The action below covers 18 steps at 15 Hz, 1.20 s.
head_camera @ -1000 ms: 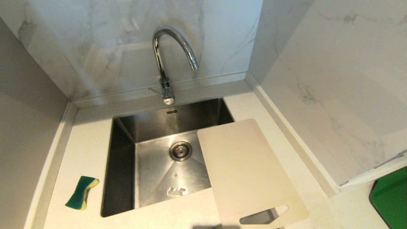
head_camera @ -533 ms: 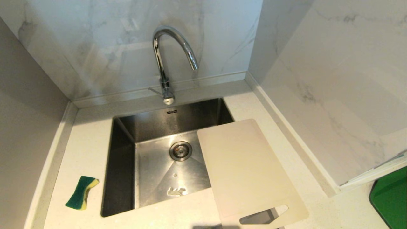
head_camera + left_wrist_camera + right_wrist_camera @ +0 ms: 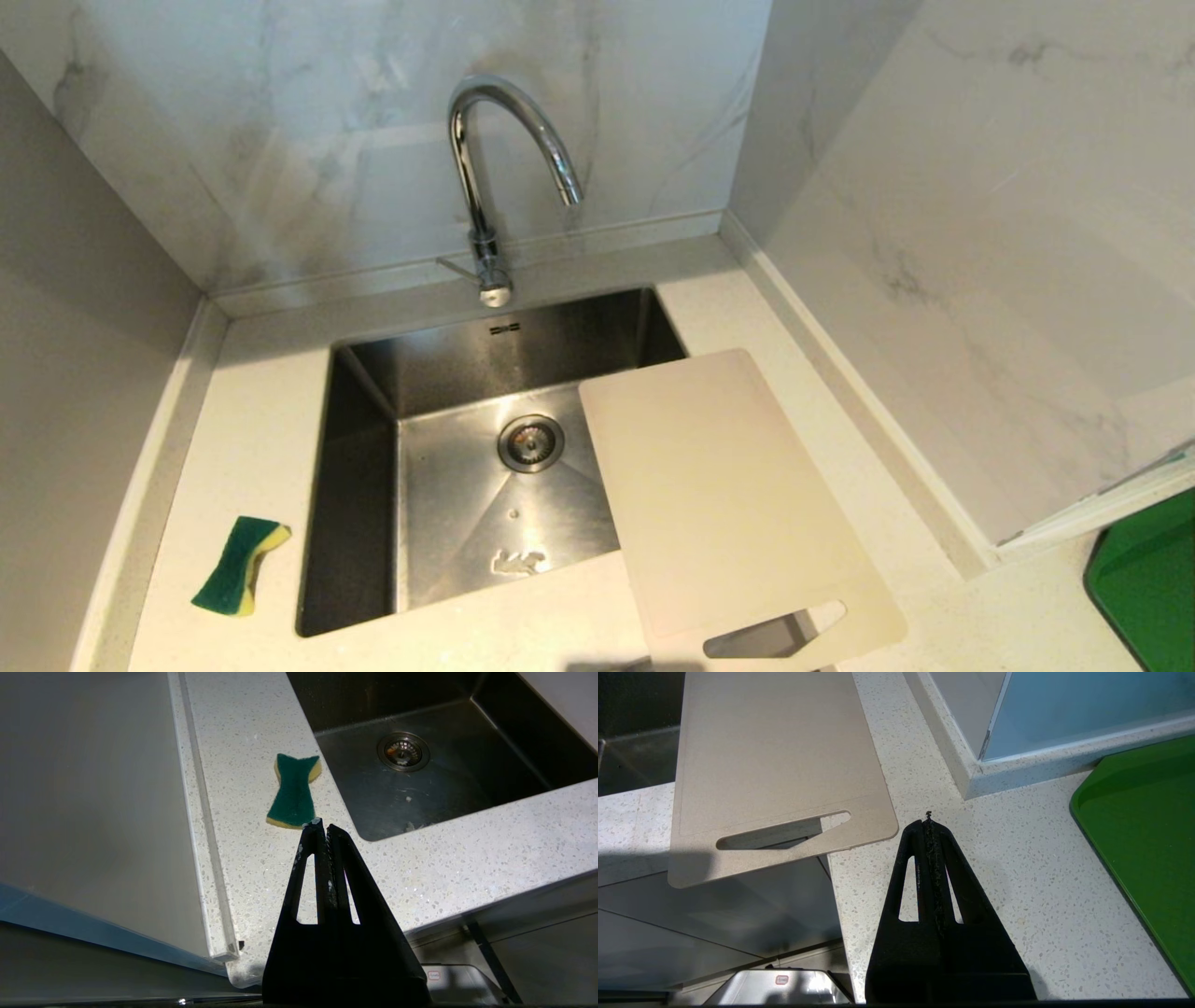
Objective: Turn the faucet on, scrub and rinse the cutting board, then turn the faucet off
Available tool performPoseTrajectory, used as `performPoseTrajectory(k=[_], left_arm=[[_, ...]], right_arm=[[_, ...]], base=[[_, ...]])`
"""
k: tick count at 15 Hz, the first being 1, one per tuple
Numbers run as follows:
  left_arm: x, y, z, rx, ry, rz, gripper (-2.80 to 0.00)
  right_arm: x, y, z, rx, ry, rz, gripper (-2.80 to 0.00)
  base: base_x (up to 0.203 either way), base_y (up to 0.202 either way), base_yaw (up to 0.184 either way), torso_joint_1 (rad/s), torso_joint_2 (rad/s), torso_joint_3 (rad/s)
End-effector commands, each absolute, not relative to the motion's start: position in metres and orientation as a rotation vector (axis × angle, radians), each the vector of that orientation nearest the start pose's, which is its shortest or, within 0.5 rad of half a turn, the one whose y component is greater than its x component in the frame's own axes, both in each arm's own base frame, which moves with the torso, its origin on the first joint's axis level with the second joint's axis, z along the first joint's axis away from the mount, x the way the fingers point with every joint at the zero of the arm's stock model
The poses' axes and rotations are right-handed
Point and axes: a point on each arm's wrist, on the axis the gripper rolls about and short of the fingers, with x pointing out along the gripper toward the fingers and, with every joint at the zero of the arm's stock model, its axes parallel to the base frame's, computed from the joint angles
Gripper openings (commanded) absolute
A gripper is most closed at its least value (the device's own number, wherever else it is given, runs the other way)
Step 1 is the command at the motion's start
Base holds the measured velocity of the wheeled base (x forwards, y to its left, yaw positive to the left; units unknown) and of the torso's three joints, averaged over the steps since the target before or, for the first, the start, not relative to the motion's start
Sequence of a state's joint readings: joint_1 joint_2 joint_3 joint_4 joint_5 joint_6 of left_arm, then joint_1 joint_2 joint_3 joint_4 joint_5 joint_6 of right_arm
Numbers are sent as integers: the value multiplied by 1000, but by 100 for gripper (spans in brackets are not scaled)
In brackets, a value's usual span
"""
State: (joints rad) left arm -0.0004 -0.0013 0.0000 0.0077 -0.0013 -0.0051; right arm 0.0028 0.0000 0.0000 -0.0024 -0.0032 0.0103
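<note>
A pale speckled stone bench [image 3: 261, 439] fills a corner alcove, with white grey-veined marble panels behind and to the right and a plain grey wall on the left. Set into it is one square stainless sink [image 3: 373, 523] with a round drain [image 3: 530, 442] in its floor; a small dark mark sits on the sink's back wall, too small to read.

One faucet [image 3: 485, 159] rises behind the sink, its chrome arch curving over the basin and a thin lever at its base. One cutting board [image 3: 719, 495] lies flat and askew across the sink's right front corner, partly over the basin, its slot-handle end overhanging the bench's front edge. One green-and-yellow sponge [image 3: 238, 566] rests on the bench left of the sink. One green tray [image 3: 1148, 579] lies at the far right.

The left gripper [image 3: 319, 825] hangs above the bench's front edge near the sponge, fingers pressed together and empty. The right gripper [image 3: 928, 822] hangs just beside the board's handle end, fingers likewise closed on nothing.
</note>
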Motion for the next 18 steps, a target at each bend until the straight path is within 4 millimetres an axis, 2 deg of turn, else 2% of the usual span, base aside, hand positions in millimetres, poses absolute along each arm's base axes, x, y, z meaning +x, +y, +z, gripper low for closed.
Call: performPoseTrajectory(k=[1, 18], left_arm=[[-23, 0, 74, -3, 11, -2, -280], [-23, 0, 74, -12, 9, -1, -280]], right_arm=[[-23, 0, 76, 11, -2, 0, -280], [-23, 0, 76, 17, -3, -1, -280]], base=[[0, 0, 0, 0, 0, 0], [0, 0, 0, 0, 0, 0]])
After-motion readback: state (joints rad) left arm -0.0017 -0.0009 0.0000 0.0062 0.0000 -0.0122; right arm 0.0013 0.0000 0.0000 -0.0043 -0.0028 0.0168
